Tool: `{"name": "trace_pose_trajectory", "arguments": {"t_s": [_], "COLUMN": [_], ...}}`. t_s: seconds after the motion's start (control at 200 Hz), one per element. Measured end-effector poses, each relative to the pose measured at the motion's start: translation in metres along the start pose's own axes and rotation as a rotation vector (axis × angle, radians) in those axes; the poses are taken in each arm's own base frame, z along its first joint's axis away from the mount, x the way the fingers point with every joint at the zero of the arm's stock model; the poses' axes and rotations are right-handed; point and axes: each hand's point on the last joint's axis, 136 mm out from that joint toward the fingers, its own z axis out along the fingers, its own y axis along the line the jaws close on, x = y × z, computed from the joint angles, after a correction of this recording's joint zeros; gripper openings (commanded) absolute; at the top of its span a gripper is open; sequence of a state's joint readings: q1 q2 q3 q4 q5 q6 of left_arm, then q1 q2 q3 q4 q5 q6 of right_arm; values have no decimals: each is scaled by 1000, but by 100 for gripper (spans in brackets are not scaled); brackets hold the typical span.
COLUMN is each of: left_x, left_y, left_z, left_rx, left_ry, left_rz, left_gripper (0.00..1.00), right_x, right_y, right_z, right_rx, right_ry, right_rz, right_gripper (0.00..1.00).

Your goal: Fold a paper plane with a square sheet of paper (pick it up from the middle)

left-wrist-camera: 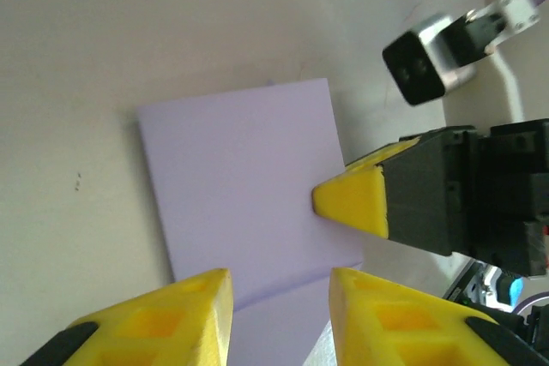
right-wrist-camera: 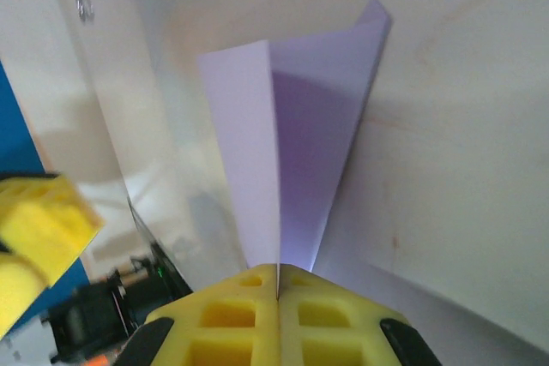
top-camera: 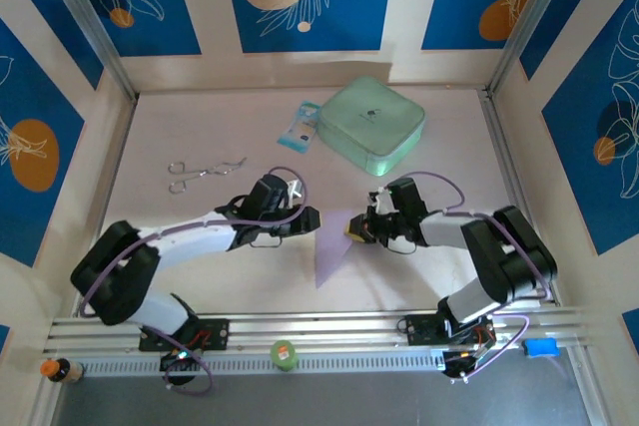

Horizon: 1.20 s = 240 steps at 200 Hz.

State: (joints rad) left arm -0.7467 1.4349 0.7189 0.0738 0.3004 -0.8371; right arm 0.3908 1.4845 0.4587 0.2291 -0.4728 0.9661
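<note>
Fold in hand at the counter (top-camera: 250, 286): the right fingers (right-wrist-camera: 330, 319) are pressed together on the creased end of the lavender paper (right-wrist-camera: 296, 152). The paper stretches away from them as a narrow folded shape with one centre crease, its far corner pointing out over the pale surface. The left fingers (left-wrist-camera: 163, 323) stand apart, a yellow tip on either side of a gap. The paper's edge lies just past that gap, and nothing is clamped between them. From above, the paper sits in the middle of the counter toward its near edge, between the two arms. Its long axis slants from the right fingers down to a point aimed at the near edge. The right arm holds it and the left arm is just beside it, so the next crease likely depends on the left fingers closing on the free side opposite. Near the far edge a mint-green case (top-camera: 371, 125) lies shut, its contents hidden. A blue-white packet (top-camera: 300, 127) lies just beside its left side, and metal tongs (top-camera: 200, 174) lie toward the left edge.
</note>
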Motion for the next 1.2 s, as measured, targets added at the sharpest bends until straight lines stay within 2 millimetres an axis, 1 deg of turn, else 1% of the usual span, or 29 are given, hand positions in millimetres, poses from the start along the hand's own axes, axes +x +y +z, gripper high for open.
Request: {"name": "trace_pose_trajectory", "arguments": {"t_s": [0.09,0.19,0.26,0.435,0.535,0.63,0.735,0.805,0.885,1.11,1.2], "left_x": [-3,3,14,57,71,76,83,87,91,96,96], "left_y": [-3,-4,-9,-32,-47,-62,-71,-72,-68,-43,-37], "left_z": [-7,-7,-4,6,16,29,45,53,58,61,64], "left_rx": [-7,-22,-26,-25,-39,-50,-86,-118,-161,-278,-314], "left_ry": [-22,-15,4,72,102,111,134,150,163,202,220], "left_rz": [43,99,170,421,540,613,671,701,725,754,758], "left_gripper": [36,38,41,48,50,52,55,55,55,53,51], "right_x": [3,7,8,-1,-1,1,2,2,2,2,2], "right_y": [-10,-19,-20,-10,-10,-15,-19,-19,-19,-19,-18], "right_z": [-7,-15,-22,-45,-48,-46,-45,-44,-44,-45,-45], "right_rx": [33,61,65,34,33,46,58,59,59,54,49], "right_ry": [-67,-140,-192,-304,-312,-303,-296,-295,-295,-292,-287], "right_rz": [81,165,210,264,286,312,330,335,340,346,354], "right_gripper": [1,0,0,0,0,0,0,0,0,0,0]}}
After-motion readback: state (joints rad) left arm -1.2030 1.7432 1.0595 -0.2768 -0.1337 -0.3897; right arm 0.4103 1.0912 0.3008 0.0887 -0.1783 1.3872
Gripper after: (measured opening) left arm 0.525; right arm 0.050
